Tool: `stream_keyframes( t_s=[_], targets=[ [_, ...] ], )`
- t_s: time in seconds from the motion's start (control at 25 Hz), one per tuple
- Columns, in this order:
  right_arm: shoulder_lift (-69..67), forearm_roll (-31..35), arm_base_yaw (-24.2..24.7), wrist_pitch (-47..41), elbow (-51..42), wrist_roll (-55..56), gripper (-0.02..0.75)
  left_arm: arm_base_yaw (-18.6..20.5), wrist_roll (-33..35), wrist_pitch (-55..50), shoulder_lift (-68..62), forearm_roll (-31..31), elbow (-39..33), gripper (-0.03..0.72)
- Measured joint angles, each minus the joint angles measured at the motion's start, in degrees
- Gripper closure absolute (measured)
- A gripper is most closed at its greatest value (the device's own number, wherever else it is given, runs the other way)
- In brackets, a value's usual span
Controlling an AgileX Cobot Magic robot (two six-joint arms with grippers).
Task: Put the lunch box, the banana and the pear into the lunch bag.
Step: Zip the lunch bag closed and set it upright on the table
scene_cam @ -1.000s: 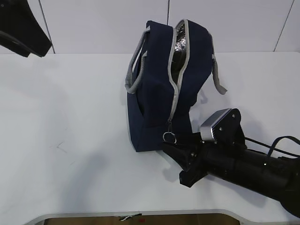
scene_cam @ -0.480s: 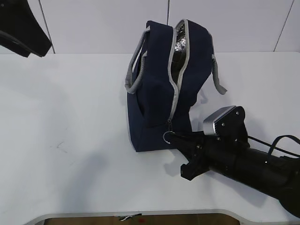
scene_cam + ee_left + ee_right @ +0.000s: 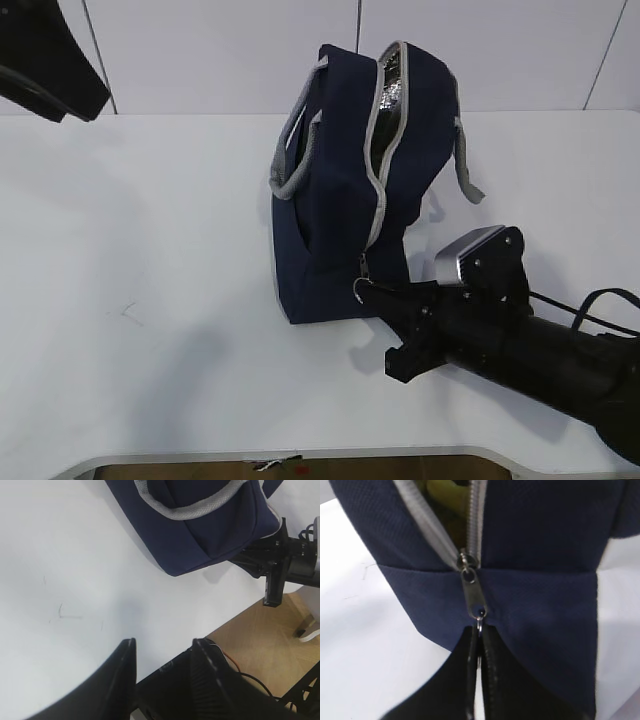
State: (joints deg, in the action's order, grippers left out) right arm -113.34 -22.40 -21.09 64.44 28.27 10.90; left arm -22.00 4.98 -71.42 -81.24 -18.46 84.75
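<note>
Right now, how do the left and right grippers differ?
The right gripper has its black fingers shut on the metal ring pull at the zipper's low end on the navy-blue fabric lunch bag; the left gripper is open, holding nothing. The right sits low against the bag's front; the left hangs over bare white table, apart from the bag. Both have black fingers.

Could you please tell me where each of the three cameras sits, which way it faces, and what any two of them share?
Exterior view: in front, raised, looking down at the white table, lunch bag and right gripper.
Left wrist view: above the table edge, looking past the open left gripper towards the bag's base.
Right wrist view: close behind the shut fingers, facing the zipper pull; something yellow shows inside.
Shared: all three show the bag.
</note>
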Motion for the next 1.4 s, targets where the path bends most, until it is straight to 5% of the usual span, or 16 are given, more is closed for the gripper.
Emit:
stream_keyframes(
  t_s=[0.56,1.12,1.4],
  targets=[
    [11.12,-1.16,0.0,-2.16,-3.7,0.25,0.72,0.0,0.0,0.0,0.0,0.0,0.0,0.415],
    [26.22,-2.9,0.0,-15.86,-0.97,0.45,0.721,0.0,-0.04,0.0,-0.13,-0.08,0.0,0.418],
    [33.51,-7.34,0.0,-31.15,5.94,1.38,0.721,0.0,2.07,0.0,-3.97,-0.08,0.0,0.419]
  ],
)
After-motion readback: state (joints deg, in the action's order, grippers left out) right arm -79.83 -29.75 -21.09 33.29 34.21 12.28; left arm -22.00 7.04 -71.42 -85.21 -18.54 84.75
